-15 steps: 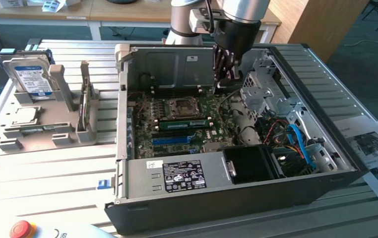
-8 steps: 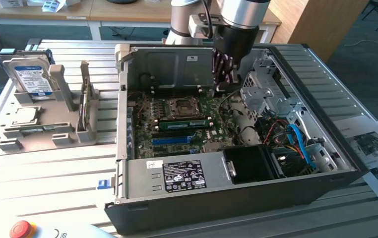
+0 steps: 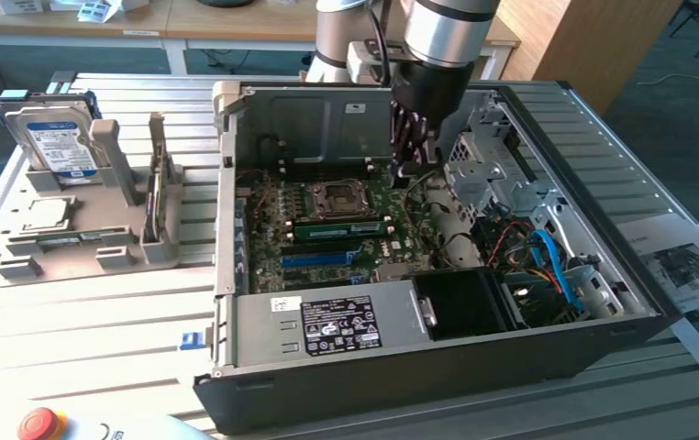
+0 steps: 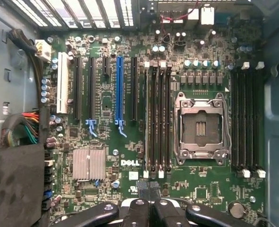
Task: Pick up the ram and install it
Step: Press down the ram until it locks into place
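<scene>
Fingertips first: the gripper [image 4: 151, 208] has its black pads pinched hard together, no gap between them and nothing caught there. So it's empty-handed, poised over the board inside the case [image 3: 448, 367].

Straight ahead of the jaws runs the slot bank [image 4: 159, 118], and the closed tips line up with its near end. The ram [image 3: 338, 229] shows in the exterior view as a green stick standing in that bank, below the jaws and apart from them. From the wrist it is edge-on, and I can't say which slot holds it.

By my reading, the stick is placed and the job now is seating it. A closed gripper suits that: one blunt tip to press with. To do it well, sit the tip square on the stick's top edge and push straight down into the slot, never sideways. Work over each end, because the white clips at both ends have to snap in, and a stick seated at one end only will sit tilted.

Just to one side of the bank is the open socket [image 4: 199, 125], with bare contacts. That's the hazard, so any drift should go away from it. On the other side sits the blue slot [image 4: 119, 90], and past that the heatsink [image 4: 88, 164]. Beyond the socket, a second bank [image 4: 246, 118] stands empty.

Outside the case, well away from the jaws, a grey holder [image 3: 93, 229] carries the drive [image 3: 56, 142].
</scene>
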You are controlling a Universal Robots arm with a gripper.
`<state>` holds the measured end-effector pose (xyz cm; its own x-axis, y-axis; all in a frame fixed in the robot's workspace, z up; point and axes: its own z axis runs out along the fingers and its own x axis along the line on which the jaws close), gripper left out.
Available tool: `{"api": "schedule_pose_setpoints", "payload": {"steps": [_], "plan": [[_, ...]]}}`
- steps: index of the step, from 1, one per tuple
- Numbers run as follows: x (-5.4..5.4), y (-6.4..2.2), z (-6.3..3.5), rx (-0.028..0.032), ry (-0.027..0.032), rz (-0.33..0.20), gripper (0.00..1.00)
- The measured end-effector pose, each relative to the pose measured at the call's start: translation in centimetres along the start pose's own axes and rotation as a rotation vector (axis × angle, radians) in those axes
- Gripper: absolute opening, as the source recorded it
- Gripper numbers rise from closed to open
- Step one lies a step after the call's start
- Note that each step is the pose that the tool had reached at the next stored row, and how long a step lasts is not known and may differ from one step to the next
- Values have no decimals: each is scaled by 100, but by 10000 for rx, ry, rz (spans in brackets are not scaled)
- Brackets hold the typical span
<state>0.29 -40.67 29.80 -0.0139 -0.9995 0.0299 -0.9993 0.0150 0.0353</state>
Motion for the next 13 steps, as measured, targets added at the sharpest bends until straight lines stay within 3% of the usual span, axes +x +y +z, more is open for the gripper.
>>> {"api": "schedule_pose_setpoints", "payload": {"steps": [13], "plan": [[-6, -1, 195, 73, -1, 3, 10]]}}
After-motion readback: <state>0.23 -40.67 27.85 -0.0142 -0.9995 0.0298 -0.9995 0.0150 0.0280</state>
